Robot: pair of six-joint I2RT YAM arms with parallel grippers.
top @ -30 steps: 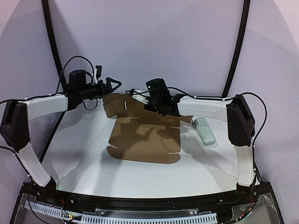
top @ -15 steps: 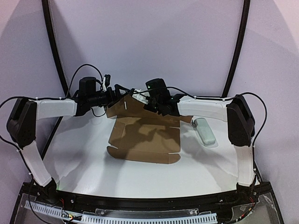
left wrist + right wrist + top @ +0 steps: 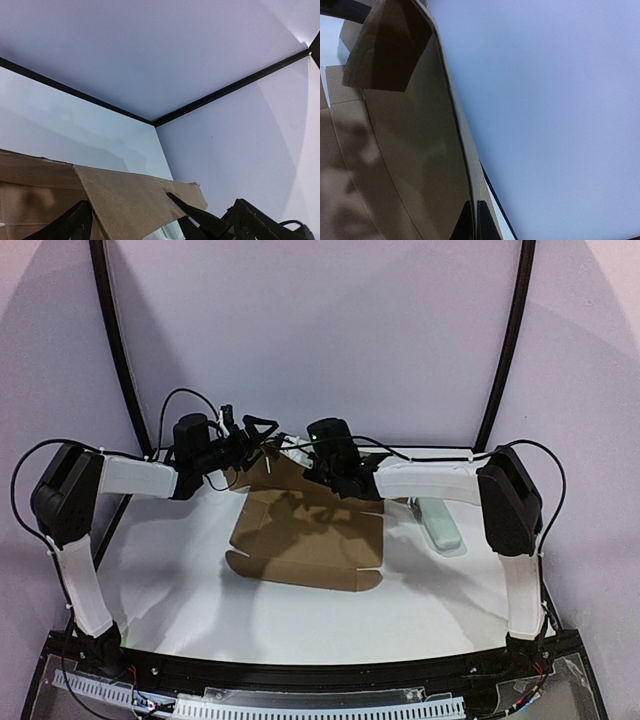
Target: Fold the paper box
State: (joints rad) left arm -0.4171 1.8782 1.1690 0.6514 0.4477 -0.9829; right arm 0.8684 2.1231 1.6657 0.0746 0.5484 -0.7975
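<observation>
From above, the paper box [image 3: 310, 540] lies mostly flat at the middle of the white table [image 3: 180, 580], with its far panel raised between the two arms. A pale case [image 3: 437, 520] sits just to its right. The left gripper [image 3: 258, 430] is at that panel's left corner and the right gripper [image 3: 305, 458] at its far edge. The left wrist view shows its fingers [image 3: 70, 225] spread wide, a cardboard flap between them. The right wrist view shows its fingers [image 3: 465, 222] pinched closed on the upright panel's edge.

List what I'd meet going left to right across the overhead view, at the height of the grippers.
Left arm's elbow, left gripper, right gripper, pale grey-green case, right arm's elbow. The paper box spans across both grippers, so it has no single place.
</observation>
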